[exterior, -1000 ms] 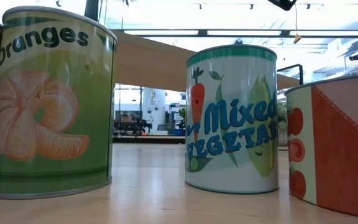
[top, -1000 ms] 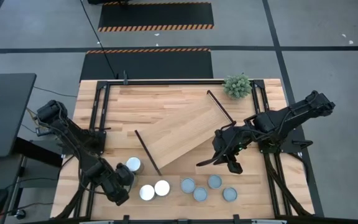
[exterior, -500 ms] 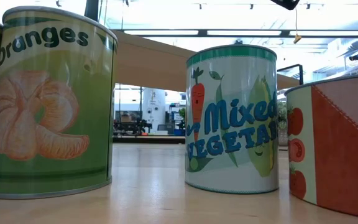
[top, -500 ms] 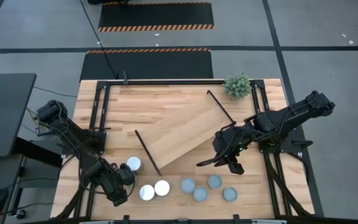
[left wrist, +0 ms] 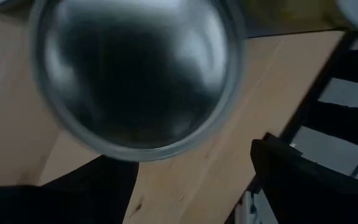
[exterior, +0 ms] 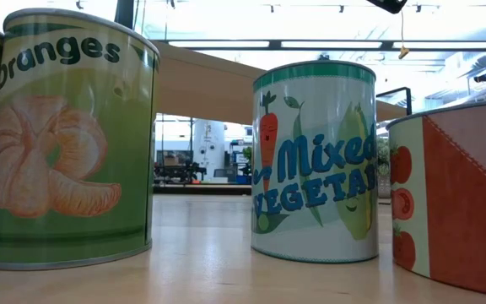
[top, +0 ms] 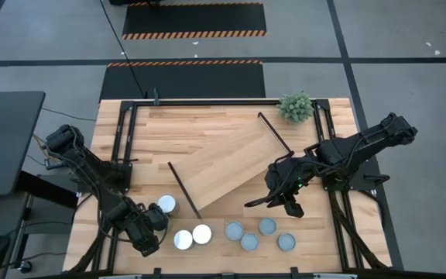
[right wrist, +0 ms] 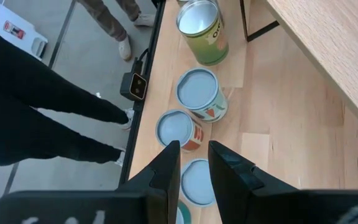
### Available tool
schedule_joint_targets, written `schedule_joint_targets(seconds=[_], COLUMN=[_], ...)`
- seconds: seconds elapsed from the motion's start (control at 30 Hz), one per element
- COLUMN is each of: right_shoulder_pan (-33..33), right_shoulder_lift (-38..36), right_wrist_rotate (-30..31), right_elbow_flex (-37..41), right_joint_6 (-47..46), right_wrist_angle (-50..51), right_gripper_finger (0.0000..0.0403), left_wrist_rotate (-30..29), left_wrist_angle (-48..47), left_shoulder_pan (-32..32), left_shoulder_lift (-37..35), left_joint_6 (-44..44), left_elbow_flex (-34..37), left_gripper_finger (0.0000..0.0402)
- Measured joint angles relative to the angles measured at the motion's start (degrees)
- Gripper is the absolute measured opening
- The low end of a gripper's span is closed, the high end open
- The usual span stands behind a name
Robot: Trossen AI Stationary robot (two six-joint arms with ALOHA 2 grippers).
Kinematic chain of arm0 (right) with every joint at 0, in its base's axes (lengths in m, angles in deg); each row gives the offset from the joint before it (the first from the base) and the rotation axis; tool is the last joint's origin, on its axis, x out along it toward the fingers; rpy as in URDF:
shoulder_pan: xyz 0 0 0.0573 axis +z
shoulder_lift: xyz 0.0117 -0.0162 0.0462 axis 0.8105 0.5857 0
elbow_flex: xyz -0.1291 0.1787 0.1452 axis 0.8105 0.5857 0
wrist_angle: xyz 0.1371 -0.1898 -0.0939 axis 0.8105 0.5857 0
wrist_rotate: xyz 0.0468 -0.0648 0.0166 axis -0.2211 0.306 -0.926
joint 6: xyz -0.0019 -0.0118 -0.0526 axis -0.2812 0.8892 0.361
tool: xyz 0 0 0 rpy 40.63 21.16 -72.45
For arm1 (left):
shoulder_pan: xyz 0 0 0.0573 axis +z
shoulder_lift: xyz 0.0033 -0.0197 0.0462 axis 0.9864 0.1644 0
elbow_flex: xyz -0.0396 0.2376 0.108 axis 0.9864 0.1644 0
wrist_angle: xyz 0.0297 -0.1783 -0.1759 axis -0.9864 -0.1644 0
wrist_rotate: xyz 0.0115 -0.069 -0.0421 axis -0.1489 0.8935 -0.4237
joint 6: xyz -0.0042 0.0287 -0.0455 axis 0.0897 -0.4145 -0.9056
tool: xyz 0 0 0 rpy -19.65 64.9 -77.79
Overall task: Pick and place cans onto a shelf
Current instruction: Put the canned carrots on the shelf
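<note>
The cans sit along the near edge of my table (top: 231,128): three white-topped ones, at (top: 166,204), (top: 183,239) and (top: 202,233), then four blue-grey tops at (top: 233,231), (top: 249,242), (top: 267,225) and (top: 286,242). From table height I get an Oranges can (exterior: 66,139), a Mixed Vegetables can (exterior: 315,160) and a tomato one (exterior: 454,198) right up close. The shelf (top: 227,164) lies diagonally across the middle of the table, no cans on it.

My left gripper (top: 150,225) is down by the white tops with its fingers spread wide short of one more can (left wrist: 135,71), which fills its wrist view. My right gripper (top: 283,200) hangs above the blue-grey group, fingers (right wrist: 166,171) narrow with nothing between them. A person's legs (right wrist: 36,106) show beyond the table edge.
</note>
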Motion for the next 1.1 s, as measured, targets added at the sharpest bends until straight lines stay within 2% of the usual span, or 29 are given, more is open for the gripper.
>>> schedule_joint_targets(seconds=[0.27, 0.83, 1.0, 1.1], right_shoulder_pan=[0.0, 0.0, -0.72, -1.09], right_shoulder_lift=[0.0, 0.02, 0.0, 0.0], right_wrist_rotate=[-0.02, 1.37, 1.52, 1.51], right_elbow_flex=[0.0, 0.0, 0.01, 0.0], right_joint_6=[-0.04, 0.17, -0.71, -1.11], right_wrist_angle=[0.0, 0.0, 0.0, 0.0], right_gripper_finger=[0.009, 0.009, 0.009, 0.009], left_wrist_rotate=[1.32, 1.55, 5.86, 6.08], left_wrist_angle=[-5.85, -0.92, 1.75, 2.61], left_shoulder_pan=[0.0, -0.02, 0.11, 0.07], left_shoulder_lift=[0.04, 0.04, 0.06, 0.04], left_joint_6=[-3.57, -2.75, -3.2, -1.19], left_elbow_flex=[0.02, 0.02, 0.07, 0.0], left_gripper_finger=[0.0315, 0.0314, 0.0314, 0.0314])
